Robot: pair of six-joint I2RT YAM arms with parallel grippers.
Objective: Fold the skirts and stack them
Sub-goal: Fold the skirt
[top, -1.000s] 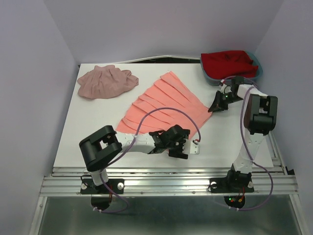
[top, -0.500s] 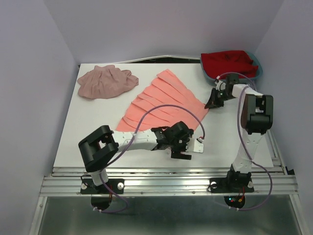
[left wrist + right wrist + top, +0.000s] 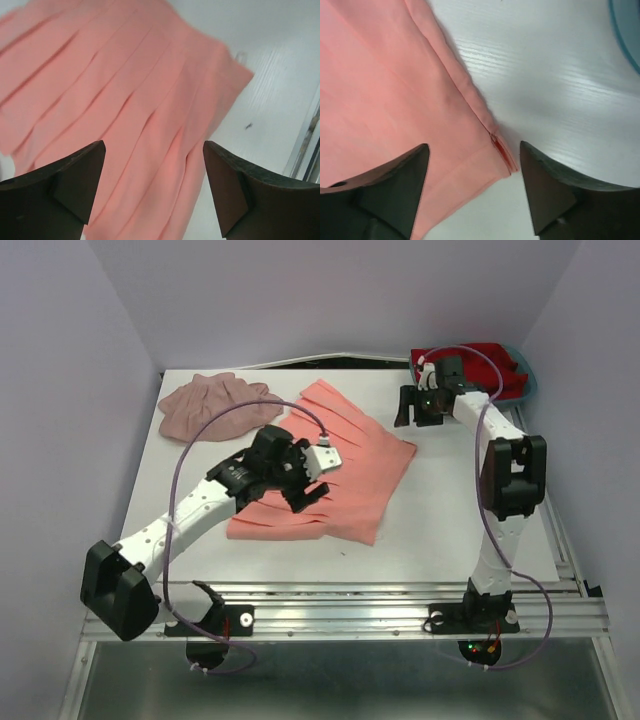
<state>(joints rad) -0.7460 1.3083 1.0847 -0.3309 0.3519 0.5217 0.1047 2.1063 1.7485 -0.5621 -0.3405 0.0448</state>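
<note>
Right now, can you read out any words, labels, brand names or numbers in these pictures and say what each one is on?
There is no readable text in any view.
Coral skirt: no label or print shows.
Pink skirt: none.
Red cloth in the bin: none.
Table: no writing.

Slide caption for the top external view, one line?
Both grippers open above the salmon pleated skirt: left gripper mid-cloth, right gripper at one corner; mauve skirt aside.
</note>
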